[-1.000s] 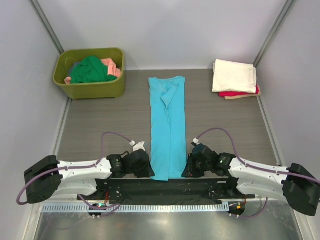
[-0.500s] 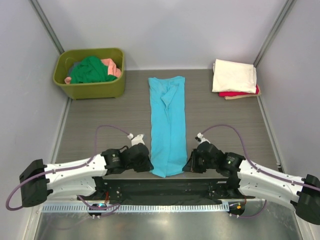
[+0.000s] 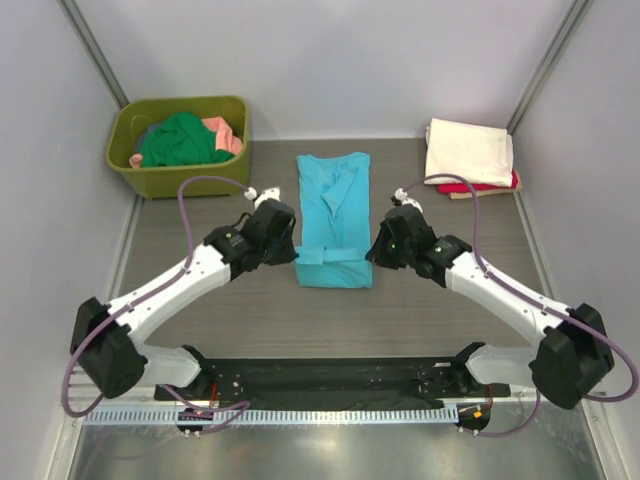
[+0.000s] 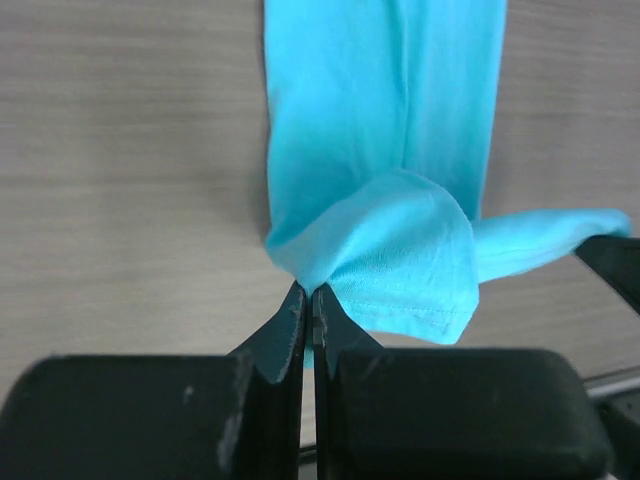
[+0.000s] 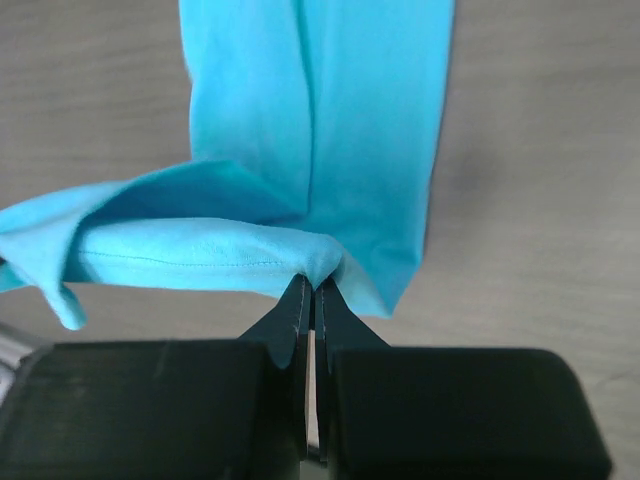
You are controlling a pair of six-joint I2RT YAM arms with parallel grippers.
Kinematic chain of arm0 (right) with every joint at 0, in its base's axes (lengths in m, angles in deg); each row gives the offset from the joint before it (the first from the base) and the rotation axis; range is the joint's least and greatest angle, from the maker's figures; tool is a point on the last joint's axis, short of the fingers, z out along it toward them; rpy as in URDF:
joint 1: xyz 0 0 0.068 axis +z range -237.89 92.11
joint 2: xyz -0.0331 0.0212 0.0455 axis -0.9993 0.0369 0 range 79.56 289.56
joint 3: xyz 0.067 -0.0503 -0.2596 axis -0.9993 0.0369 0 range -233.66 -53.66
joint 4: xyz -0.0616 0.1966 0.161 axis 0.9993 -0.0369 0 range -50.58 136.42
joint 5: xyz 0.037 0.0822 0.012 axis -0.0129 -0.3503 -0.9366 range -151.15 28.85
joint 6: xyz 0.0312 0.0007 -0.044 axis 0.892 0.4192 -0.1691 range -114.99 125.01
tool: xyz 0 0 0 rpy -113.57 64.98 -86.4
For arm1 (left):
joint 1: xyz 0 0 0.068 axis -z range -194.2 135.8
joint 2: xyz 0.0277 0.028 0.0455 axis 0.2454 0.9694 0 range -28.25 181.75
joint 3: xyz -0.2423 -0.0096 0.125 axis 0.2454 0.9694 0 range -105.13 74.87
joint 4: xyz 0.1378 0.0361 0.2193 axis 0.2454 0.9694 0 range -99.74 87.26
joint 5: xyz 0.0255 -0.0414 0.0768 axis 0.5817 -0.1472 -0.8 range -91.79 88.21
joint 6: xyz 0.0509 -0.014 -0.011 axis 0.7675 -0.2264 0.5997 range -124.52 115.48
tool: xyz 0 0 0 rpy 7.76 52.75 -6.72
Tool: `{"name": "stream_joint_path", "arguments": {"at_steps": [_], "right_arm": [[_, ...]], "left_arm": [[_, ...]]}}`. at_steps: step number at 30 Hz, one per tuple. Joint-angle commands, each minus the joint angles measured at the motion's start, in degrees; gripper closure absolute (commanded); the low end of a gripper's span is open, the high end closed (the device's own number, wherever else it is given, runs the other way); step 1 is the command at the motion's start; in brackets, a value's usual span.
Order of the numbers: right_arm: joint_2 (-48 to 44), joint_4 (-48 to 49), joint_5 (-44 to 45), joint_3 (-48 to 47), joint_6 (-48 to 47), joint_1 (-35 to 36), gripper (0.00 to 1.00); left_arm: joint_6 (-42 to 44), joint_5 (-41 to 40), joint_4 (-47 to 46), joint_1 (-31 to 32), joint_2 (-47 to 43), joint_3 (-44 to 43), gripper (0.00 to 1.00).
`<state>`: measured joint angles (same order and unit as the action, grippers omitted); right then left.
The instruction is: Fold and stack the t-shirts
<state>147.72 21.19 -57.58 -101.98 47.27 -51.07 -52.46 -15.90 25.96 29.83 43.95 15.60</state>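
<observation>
Right, mid-fold here. The turquoise t-shirt is lying as a long narrow strip in the middle of the worktop, collar end toward the far wall. The left pincer is pinching the left hem corner, jaws closed tight on the cloth. The right pincer is doing the same on the right corner. Both are holding the hem end up over the strip, so the lifted part is doubling back over the body and a fold line is forming at the near end.

How I'm reading the step:
- Both arms should be travelling at the same rate and height, so the hem edge is running square to the strip's long sides.
- In the wrist views the hem is sagging between the two grips and bunching at the left corner. Spreading the pincers slightly would be taking that slack out.
- Lower the hem flat onto the body before letting go, so the corners aren't flicking back.

Elsewhere, a cream-white t-shirt is sitting folded on a red t-shirt at the far right. A dark green t-shirt and a salmon-pink t-shirt are waiting in the olive-green tub at the far left.
</observation>
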Motion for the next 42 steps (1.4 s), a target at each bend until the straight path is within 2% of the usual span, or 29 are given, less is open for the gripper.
{"name": "stream_joint_path", "arguments": {"at_steps": [1, 6, 12, 20, 27, 32, 35, 36, 37, 39, 41, 42], "right_arm": [[4.25, 1.67, 4.07, -7.05, -8.49, -3.41, 0.99], [12.85, 3.52, 1.88, -12.76, -11.06, -6.84, 0.99], [18.57, 4.58, 1.18, -18.03, -12.46, -9.57, 0.99], [25.96, 5.63, -2.78, -21.99, -13.96, -12.03, 0.99], [31.59, 6.60, -7.09, -25.51, -14.93, -13.26, 0.99], [34.32, 6.78, -7.88, -27.88, -15.28, -14.49, 0.99], [36.86, 6.78, -8.49, -29.73, -15.54, -15.28, 0.99], [38.78, 6.69, -8.67, -30.95, -15.54, -15.37, 0.99], [40.02, 6.60, -9.37, -32.01, -15.45, -16.16, 0.99], [45.71, 4.25, -10.95, -39.08, -15.54, -17.39, 0.70], [50.73, 1.17, -12.36, -46.92, -15.72, -19.58, 0.40], [53.02, -1.20, -11.75, -55.92, -15.72, -20.11, 0.37]], "left_arm": [[7.86, 2.24, -0.90, -5.34, 6.00, -7.15, 0.99], [10.15, 6.37, -3.97, -9.31, 14.44, -14.37, 0.99], [12.61, 11.20, -4.41, -12.30, 26.66, -23.17, 0.99], [14.80, 13.06, 0.49, -14.50, 39.48, -33.27, 0.95], [14.81, 8.93, 3.58, -15.11, 41.79, -36.80, 0.95], [15.25, 9.10, 3.76, -15.99, 42.49, -38.55, 0.91], [15.95, 9.71, 4.29, -16.87, 45.47, -41.70, 0.82], [15.86, 9.89, 4.55, -17.39, 46.61, -43.11, 0.65], [15.52, 10.93, 5.59, -17.83, 49.93, -44.87, 0.54], [14.46, 12.43, 11.45, -19.76, 54.60, -55.30, 0.39], [13.41, 13.75, 16.56, -21.00, 61.63, -65.39, 0.37], [13.23, 13.76, 18.94, -22.05, 63.48, -74.85, 0.37]]}}
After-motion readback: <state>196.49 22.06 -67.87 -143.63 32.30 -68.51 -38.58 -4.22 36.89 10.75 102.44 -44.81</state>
